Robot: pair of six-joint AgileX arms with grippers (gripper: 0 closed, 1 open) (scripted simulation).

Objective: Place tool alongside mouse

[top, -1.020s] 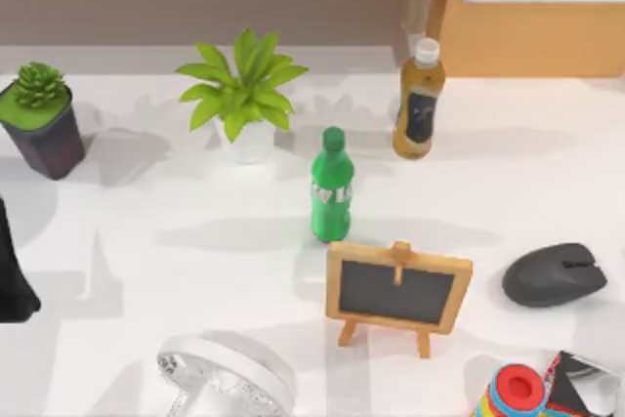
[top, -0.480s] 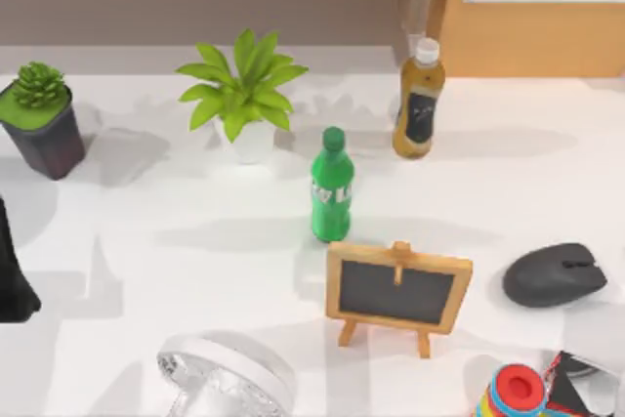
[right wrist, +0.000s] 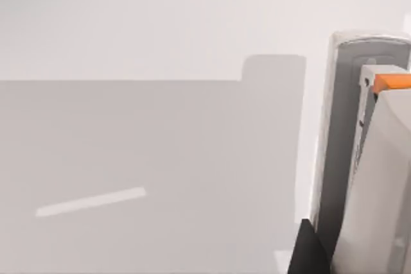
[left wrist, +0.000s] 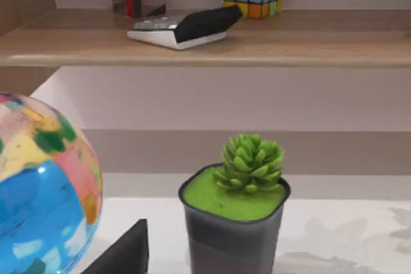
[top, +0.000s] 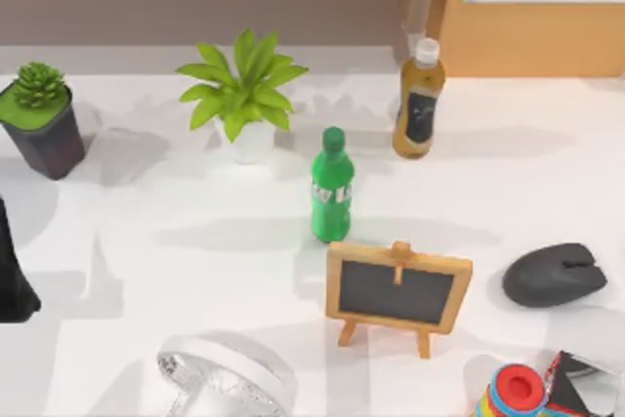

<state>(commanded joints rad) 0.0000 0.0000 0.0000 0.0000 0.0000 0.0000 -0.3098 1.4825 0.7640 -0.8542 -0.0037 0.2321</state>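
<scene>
The mouse (top: 555,275) lies flat on the white table (top: 195,241), and everything here is best placed from it. The small chalkboard (top: 397,292) stands to its left with a clear gap between them. A striped, many-coloured object (top: 516,390) sits near the mouse on the side toward the table's front edge. Your right arm (top: 584,386) is out of the top camera's view. Your left arm (top: 12,280) is parked far across the table from the mouse.

I cannot tell whether either gripper is open or closed, so check that before you commit to anything. I also cannot say for certain which thing is the tool. The right wrist view shows a grey-and-white piece with an orange tab (right wrist: 359,145) close to that camera, and it may be the one.

The right arm looks best placed for this step. Aim for the bare table between the mouse and the front edge, and set the tool down parallel to the mouse's long side, close but not touching. Approach low and slowly, keep clear of the striped object, and don't nudge the mouse.
</scene>
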